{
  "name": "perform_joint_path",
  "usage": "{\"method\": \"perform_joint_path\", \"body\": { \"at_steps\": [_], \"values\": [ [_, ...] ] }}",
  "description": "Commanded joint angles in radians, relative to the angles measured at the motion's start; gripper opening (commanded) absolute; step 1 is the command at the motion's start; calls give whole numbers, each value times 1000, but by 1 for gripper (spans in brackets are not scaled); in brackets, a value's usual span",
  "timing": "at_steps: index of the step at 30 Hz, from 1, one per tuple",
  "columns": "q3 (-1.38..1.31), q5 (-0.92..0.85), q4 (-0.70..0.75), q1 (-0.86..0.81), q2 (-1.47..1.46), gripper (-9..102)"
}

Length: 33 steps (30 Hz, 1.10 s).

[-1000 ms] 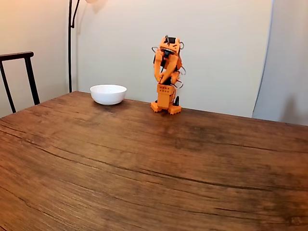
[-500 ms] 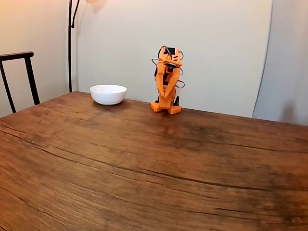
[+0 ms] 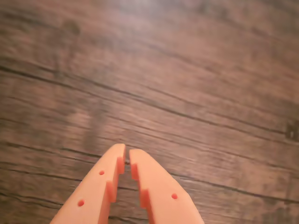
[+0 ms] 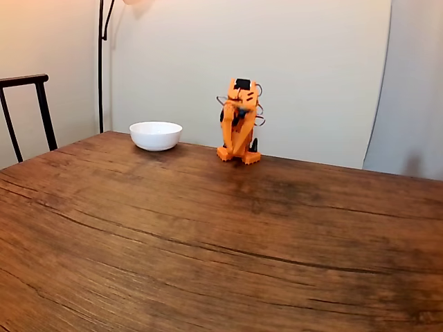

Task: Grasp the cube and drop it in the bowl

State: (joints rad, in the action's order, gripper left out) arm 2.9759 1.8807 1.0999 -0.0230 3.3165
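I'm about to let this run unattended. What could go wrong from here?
The pincer is nearly closed over bare wooden table in the wrist view, so it might close on nothing. The bowl sits near the table's far edge in the fixed view; a clumsy drop could nudge it.

The orange plastic arm (image 4: 239, 123) is standing folded upright over its base. In the wrist view its two orange fingers (image 3: 103, 186) are nearly closed, tips just apart, gripping nothing between them.
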Motion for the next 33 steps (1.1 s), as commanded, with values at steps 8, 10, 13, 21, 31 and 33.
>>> {"method": "perform_joint_path", "body": {
  "at_steps": [8,10,13,21,31,33],
  "values": [
    [138,-166,-3,-12,0,-1],
    [135,-189,0,-14,5,-1],
    [135,-190,3,-35,-3,0],
    [135,-179,3,-74,-11,0],
    [135,-187,146,-74,-11,0],
    [135,-187,253,-74,-5,0]
  ]
}}
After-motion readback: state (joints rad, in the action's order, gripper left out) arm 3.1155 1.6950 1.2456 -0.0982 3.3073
